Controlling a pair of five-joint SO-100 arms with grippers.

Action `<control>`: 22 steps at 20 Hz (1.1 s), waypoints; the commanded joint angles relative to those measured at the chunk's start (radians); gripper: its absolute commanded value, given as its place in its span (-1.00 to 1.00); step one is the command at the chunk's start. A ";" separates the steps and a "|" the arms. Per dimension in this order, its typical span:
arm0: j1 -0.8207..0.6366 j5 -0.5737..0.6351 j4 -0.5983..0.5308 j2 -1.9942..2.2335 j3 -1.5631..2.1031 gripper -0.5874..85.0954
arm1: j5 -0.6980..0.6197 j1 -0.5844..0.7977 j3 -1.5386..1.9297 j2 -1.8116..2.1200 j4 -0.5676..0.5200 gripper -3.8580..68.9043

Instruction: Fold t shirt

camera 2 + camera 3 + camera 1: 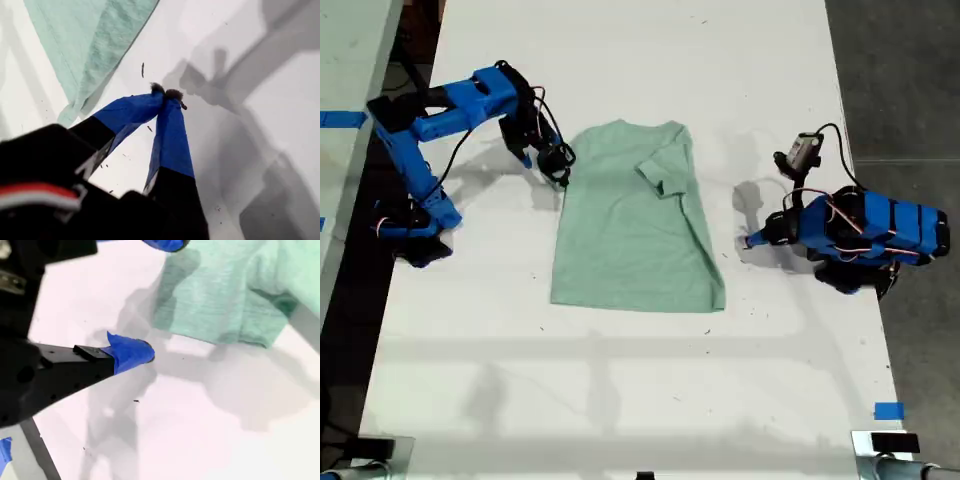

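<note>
The pale mint t shirt (635, 220) lies flat mid-table, collar toward the far edge. The sleeve on the exterior view's right is folded in over the body. My second gripper (558, 168) hovers at the shirt's shoulder edge on the exterior view's left. In its wrist view that gripper (147, 297) is open, holding nothing, with the t shirt (235, 295) just past its fingertips (131, 353). My first gripper (752, 240) rests low on the table on the exterior view's right, a short gap from the shirt. Seen up close, it (166, 93) is shut on nothing, with the t shirt (90, 40) lying off to one side.
The white table (620, 380) extends well past the shirt toward the near edge. Blue tape (888, 411) marks the table's near corner on the exterior view's right. A second table (350, 60) stands at the exterior view's left. The first arm's base (880, 235) sits folded near the table's edge.
</note>
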 commanded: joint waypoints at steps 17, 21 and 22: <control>0.020 0.017 -0.123 -0.212 0.041 -0.93 | -0.006 0.005 0.044 0.017 -0.025 -0.88; 0.046 -0.011 -0.067 -0.153 -0.003 -0.99 | -0.009 0.006 0.044 0.017 -0.025 -0.88; 0.054 -0.021 -0.021 -0.121 -0.038 -0.99 | -0.009 0.008 0.044 0.017 -0.025 -0.88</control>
